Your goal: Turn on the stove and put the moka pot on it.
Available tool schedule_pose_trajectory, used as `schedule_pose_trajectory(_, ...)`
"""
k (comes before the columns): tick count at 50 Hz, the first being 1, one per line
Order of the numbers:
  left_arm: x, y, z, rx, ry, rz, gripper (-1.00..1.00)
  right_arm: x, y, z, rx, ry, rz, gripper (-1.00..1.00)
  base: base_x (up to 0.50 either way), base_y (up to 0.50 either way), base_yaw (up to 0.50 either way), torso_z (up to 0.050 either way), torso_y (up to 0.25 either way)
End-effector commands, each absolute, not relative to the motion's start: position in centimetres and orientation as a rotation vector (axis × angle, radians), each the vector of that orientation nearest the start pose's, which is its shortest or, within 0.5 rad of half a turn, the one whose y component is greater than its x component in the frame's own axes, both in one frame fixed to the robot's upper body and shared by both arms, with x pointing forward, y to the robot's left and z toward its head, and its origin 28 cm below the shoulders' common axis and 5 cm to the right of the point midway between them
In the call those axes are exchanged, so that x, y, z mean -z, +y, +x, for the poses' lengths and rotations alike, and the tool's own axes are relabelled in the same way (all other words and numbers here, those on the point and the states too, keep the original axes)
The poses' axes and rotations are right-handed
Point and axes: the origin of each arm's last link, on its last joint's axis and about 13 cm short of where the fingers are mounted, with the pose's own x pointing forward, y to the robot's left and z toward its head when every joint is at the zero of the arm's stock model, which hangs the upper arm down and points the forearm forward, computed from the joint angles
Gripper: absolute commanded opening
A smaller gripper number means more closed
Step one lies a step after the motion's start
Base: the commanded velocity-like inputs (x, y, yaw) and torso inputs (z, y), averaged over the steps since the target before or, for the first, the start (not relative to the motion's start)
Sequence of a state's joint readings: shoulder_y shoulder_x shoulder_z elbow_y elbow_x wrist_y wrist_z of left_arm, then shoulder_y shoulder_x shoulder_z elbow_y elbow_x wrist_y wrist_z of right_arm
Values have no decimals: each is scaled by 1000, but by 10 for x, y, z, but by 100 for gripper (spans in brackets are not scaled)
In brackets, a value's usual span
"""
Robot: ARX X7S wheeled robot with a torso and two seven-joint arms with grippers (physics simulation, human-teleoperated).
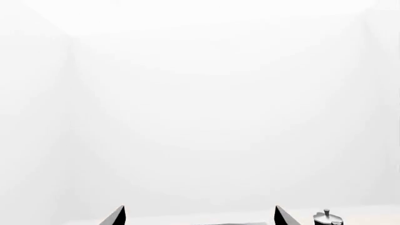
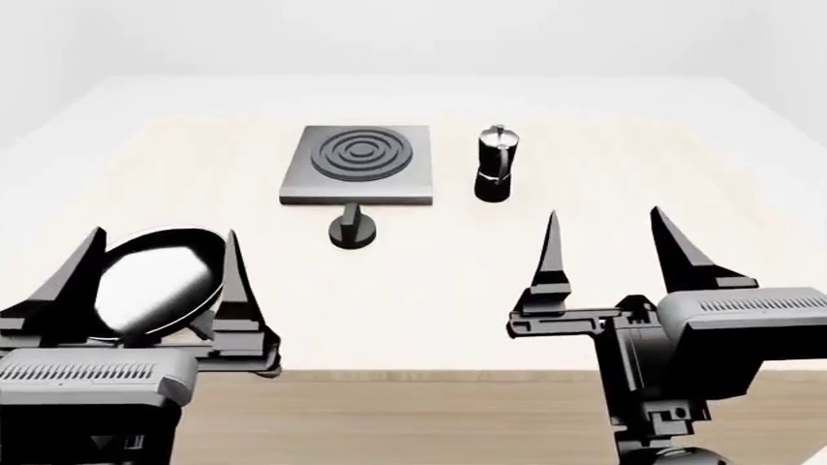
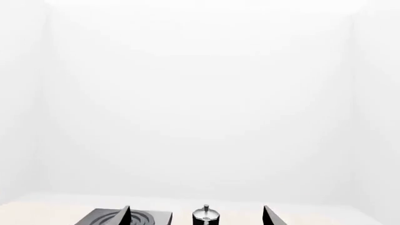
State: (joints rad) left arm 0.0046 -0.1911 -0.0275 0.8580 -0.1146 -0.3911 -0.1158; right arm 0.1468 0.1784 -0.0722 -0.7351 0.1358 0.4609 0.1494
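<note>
I see moka pot [image 2: 497,163]: faceted black body, silver top, upright beside stove [image 2: 359,165]; left gripper [image 2: 153,281] and right gripper [image 2: 607,247] jaws apart, empty.

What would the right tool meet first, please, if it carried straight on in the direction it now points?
Probably the moka pot: in the right wrist view it sits between the open right tool's fingertips, with nothing nearer. The tool's height is unclear, so it might pass over the lid.
</note>
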Motion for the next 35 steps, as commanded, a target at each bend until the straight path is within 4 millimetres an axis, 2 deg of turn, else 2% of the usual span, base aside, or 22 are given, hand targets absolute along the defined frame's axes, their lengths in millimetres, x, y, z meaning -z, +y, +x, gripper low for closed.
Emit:
schedule_pose_trajectory(1,-162,229,170,-27,-471,57,100,-164,-100,202,-35,-410,-31,100,0,0,0,50,0)
schedule_pose_trajectory(17,-161,226,170,-21,-473,57,100,-161,-100,200,-34,-422,-21,100,0,0,0,50,2)
schedule_pose_trajectory(19,-160,224,169,-14,-503,97,100,-160,-100,201,-13,-421,-35,100,0,0,0,0,0)
schedule_pose_trajectory(25,-160,224,169,-4,-490,65,100,-163,-100,201,-5,-426,-30,100,0,7,0,0,0)
schedule_pose_trajectory(35,-159,223,168,-1,-492,63,100,-163,-99,200,-12,-429,-47,100,0,198,0,0,0)
